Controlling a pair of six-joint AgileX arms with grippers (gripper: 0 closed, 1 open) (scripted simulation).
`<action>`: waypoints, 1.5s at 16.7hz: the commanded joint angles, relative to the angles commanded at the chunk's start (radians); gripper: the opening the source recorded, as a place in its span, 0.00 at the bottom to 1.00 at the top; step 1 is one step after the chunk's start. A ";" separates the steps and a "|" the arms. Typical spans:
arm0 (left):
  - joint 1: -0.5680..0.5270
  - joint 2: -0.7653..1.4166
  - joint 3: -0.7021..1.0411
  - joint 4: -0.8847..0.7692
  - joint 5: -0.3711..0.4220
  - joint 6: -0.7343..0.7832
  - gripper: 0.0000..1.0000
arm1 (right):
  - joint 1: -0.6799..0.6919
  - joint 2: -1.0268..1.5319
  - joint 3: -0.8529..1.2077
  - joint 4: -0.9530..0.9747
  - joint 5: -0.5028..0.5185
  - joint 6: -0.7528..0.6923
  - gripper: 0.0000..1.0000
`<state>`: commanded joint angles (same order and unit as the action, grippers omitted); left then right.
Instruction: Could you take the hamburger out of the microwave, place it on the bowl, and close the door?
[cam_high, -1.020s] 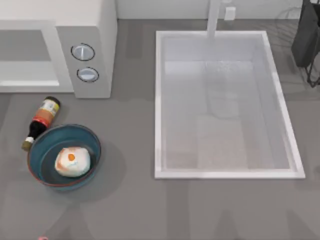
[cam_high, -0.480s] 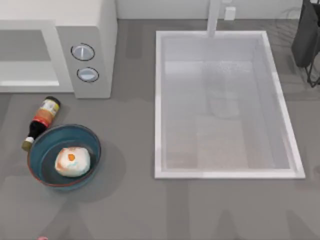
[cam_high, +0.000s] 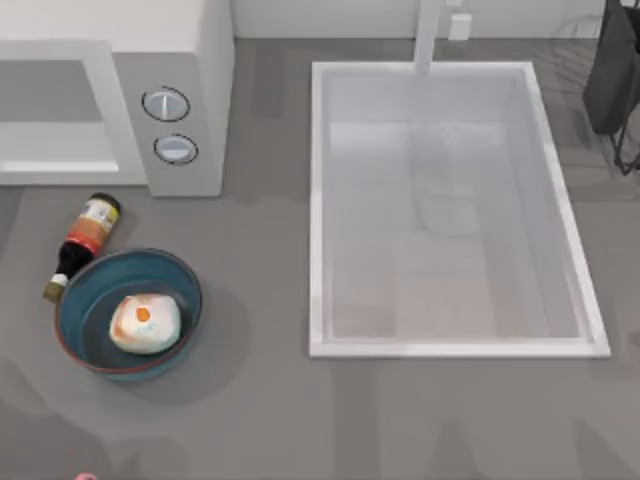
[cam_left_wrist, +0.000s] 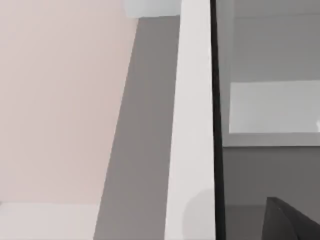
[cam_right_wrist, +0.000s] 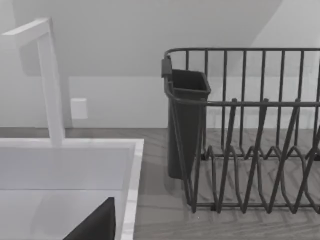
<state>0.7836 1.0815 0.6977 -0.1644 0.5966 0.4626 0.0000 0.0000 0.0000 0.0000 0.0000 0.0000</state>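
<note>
The hamburger (cam_high: 145, 322), a pale bun with an orange patch, lies inside the blue bowl (cam_high: 100, 285) at the table's front left. Behind it stands the white microwave (cam_high: 205, 60) with two round knobs (cam_high: 166, 104). The white frame (cam_high: 60, 50) at the microwave's front is its own opening; the door stands open. In the left wrist view the door's white edge (cam_left_wrist: 192, 125) with a dark strip runs close by, and a dark finger (cam_left_wrist: 292, 222) of my left gripper shows beside it. A dark finger (cam_right_wrist: 97, 225) of my right gripper hangs over the sink's corner.
A sauce bottle (cam_high: 85, 240) lies on its side touching the bowl's far rim. The white sink (cam_high: 318, 200) with its faucet (cam_high: 428, 35) takes up the right half. A dark dish rack (cam_right_wrist: 250, 150) stands at the far right (cam_high: 612, 80).
A faint shadow has come onto the table's front left. Hamburger, bowl and bottle have not moved.
</note>
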 joint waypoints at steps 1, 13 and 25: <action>0.037 0.095 0.094 -0.072 0.013 0.058 0.00 | 0.000 0.000 0.000 0.000 0.000 0.000 1.00; 0.268 0.683 0.701 -0.602 0.077 0.464 0.00 | 0.000 0.000 0.000 0.000 0.000 0.000 1.00; 0.270 0.778 0.488 -0.283 0.078 0.468 0.00 | 0.000 0.000 0.000 0.000 0.000 0.000 1.00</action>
<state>1.0534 1.8593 1.1857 -0.4472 0.6746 0.9304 0.0000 0.0000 0.0000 0.0000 0.0000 0.0000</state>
